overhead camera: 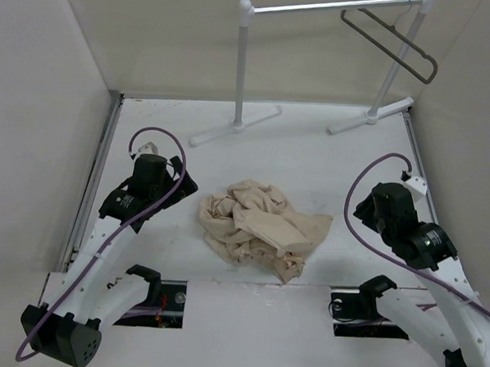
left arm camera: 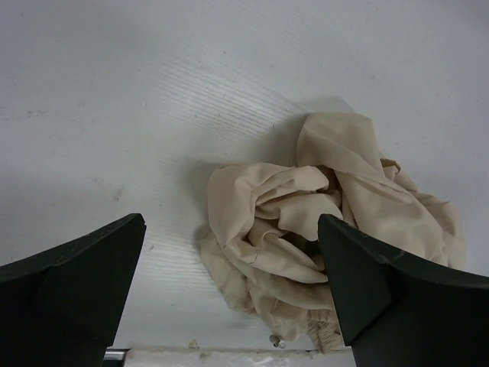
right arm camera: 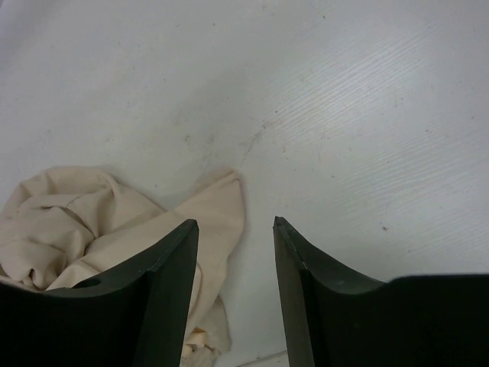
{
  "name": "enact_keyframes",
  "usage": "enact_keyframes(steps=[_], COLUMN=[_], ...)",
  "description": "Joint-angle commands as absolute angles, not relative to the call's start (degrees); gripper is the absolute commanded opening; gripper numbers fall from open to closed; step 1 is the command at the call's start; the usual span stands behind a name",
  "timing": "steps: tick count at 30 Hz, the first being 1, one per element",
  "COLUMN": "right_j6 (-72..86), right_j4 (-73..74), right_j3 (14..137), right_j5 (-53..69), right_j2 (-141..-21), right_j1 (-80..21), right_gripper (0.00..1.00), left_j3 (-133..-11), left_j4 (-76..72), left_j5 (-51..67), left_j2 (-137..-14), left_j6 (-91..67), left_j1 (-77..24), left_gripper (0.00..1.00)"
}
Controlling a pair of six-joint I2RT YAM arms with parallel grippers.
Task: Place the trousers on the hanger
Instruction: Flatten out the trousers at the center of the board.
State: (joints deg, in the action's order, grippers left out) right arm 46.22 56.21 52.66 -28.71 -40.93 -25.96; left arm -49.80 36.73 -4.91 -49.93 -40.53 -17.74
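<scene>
The beige trousers [overhead camera: 263,227] lie crumpled in a heap in the middle of the white table. The dark hanger [overhead camera: 396,45] hangs by its hook from the rack's rail at the back right, far from both arms. My left gripper [overhead camera: 186,182] hovers just left of the heap, jaws wide open and empty. In the left wrist view the trousers [left arm camera: 328,214] spread ahead of the left gripper [left arm camera: 231,220], mostly toward its right finger. My right gripper [overhead camera: 365,211] is to the right of the heap, open and empty. In the right wrist view a corner of the trousers [right arm camera: 92,214] reaches under the left finger of the right gripper [right arm camera: 234,222].
A white tubular garment rack [overhead camera: 243,68] stands at the back on two feet [overhead camera: 236,127]. White walls close in the left, right and back sides. Two dark cut-outs [overhead camera: 161,298] sit at the table's near edge beside the arm bases.
</scene>
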Motion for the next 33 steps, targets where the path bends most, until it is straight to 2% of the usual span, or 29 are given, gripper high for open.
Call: enact_keyframes(steps=[1, 3, 4, 5, 7, 11, 12, 13, 14, 15, 17, 18, 19, 20, 22, 23, 26, 28, 30, 33], right_j6=[43.34, 42.8, 42.72, 42.71, 42.89, 43.24, 43.5, 43.42, 43.07, 42.98, 42.89, 42.89, 43.15, 44.2, 47.26, 48.76, 51.49, 52.99, 54.14, 54.4], right_j4=[53.18, 53.09, 52.82, 52.82, 52.56, 52.38, 52.03, 51.77, 51.33, 50.98, 50.8, 51.06, 51.33, 51.42, 51.33, 51.24, 50.28, 49.22, 44.33, 36.07], right_j3=[51.86, 51.42, 51.07, 50.98, 50.54, 50.63, 50.63, 50.97, 51.85, 52.29, 52.73, 52.82, 52.82, 52.13, 50.2, 48.97, 46.16, 44.13, 40.62, 37.89], right_j5=[-26.55, -24.44, -23.3, -22.77, -20.23, -15.66, -14.17, -12.76, -11.35, -10.55, -9.41, -9.32, -9.4, -10.62, -13.17, -13.97, -13.98, -12.66, -11.61, -9.41], right_j2=[-37.36, -36.22, -35.69, -35.42, -35.07, -35.77, -35.95, -36.21, -36.65, -37.09, -38.75, -39.72, -40.16, -40.6, -40.26, -40.17, -41.57, -43.41, -46.3, -49.73], right_j1=[-25.45, -24.48, -24.21, -24.13, -24.12, -25.87, -27.01, -28.24, -30.17, -31.84, -35.53, -37.29, -38.44, -41.06, -42.57, -42.67, -40.92, -40.3, -39.43, -36.79], right_gripper=[0.45, 0.35, 0.24, 0.21, 0.05, 0.01, 0.02, 0.03, 0.06, 0.1, 0.2, 0.29, 0.35, 0.54, 0.66, 0.69, 0.72, 0.72, 0.72, 0.73], left_j3=[-51.68, -50.28, -49.49, -49.05, -47.9, -47.81, -47.38, -46.85, -46.41, -45.97, -44.57, -43.95, -43.25, -41.76, -40.87, -40.7, -40.61, -40.52, -41.22, -42.18], left_j4=[34.55, 32.36, 30.86, 30.15, 29.36, 29.45, 27.79, 26.56, 26.28, 26.37, 25.76, 25.4, 24.79, 22.52, 19.7, 17.08, 14.34, 12.31, 10.38, 10.45], left_j5=[-5.01, -5.62, -5.8, -6.15, -11.47, -12.84, -10.92, -9.59, -8.28, -7.39, -7.21, -7.38, -7.56, -6.6, -5.2, -4.23, -3.87, -3.87, -3.34, -3.16], left_j2=[-50.01, -49.75, -49.14, -48.43, -45.2, -44.99, -45.78, -46.57, -48.06, -49.82, -52.46, -53.08, -53.87, -55.01, -56.77, -59.47, -64.49, -68.1, -70.74, -69.62], left_j6=[-39.55, -39.81, -39.99, -40.16, -41.65, -42.36, -41.67, -40.79, -40.52, -40.26, -39.73, -39.73, -39.73, -39.9, -40.08, -39.73, -39.11, -38.32, -38.41, -38.76], left_j1=[-16.92, -17.35, -17.79, -17.97, -17.62, -17.36, -18.23, -18.76, -19.28, -19.81, -21.57, -22.36, -22.98, -24.2, -25.7, -26.84, -27.9, -28.78, -29.4, -30.27], left_gripper=[1.0, 1.0, 1.0, 1.0, 1.0, 1.0, 0.72, 0.44, 0.25, 0.22, 0.25, 0.31, 0.4, 0.61, 0.7, 0.74, 0.73, 0.66, 0.47, 0.25])
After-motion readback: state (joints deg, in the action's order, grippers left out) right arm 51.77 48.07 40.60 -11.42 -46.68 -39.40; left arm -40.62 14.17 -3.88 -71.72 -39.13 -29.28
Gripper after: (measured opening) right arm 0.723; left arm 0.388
